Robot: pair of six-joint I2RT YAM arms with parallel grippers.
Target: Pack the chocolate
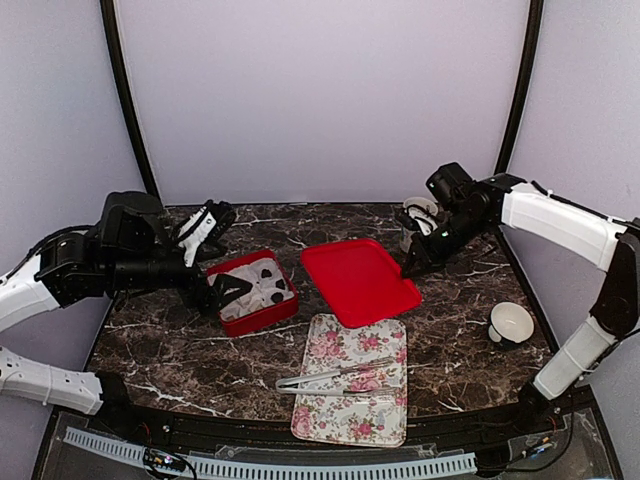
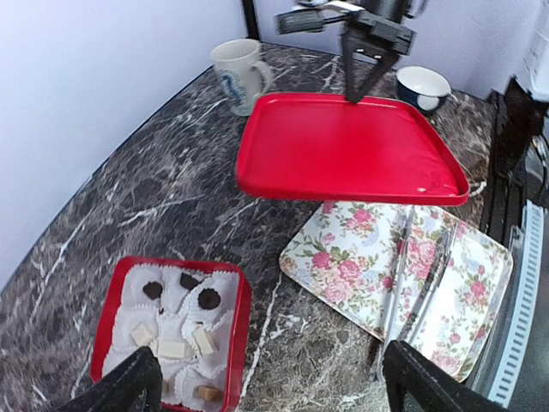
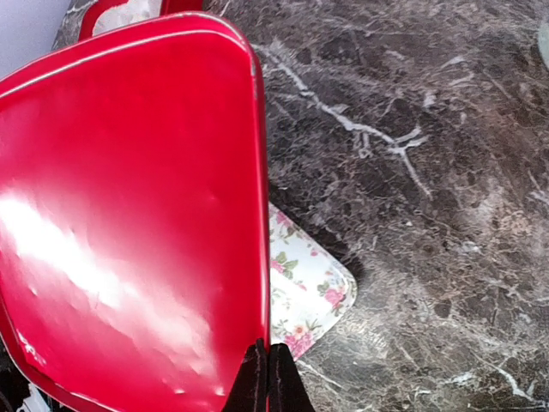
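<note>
At red lid point(image 1: 355, 280) rim, R end effector point(image 1: 408, 270) clamped.

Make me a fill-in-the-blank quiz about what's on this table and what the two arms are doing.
1. The right gripper pinches the edge of the ____ lid.
2. The left gripper, above the box of chocolates, is ____.
3. The tongs lie on the ____ tray.
Missing words: red; open; floral.
</note>
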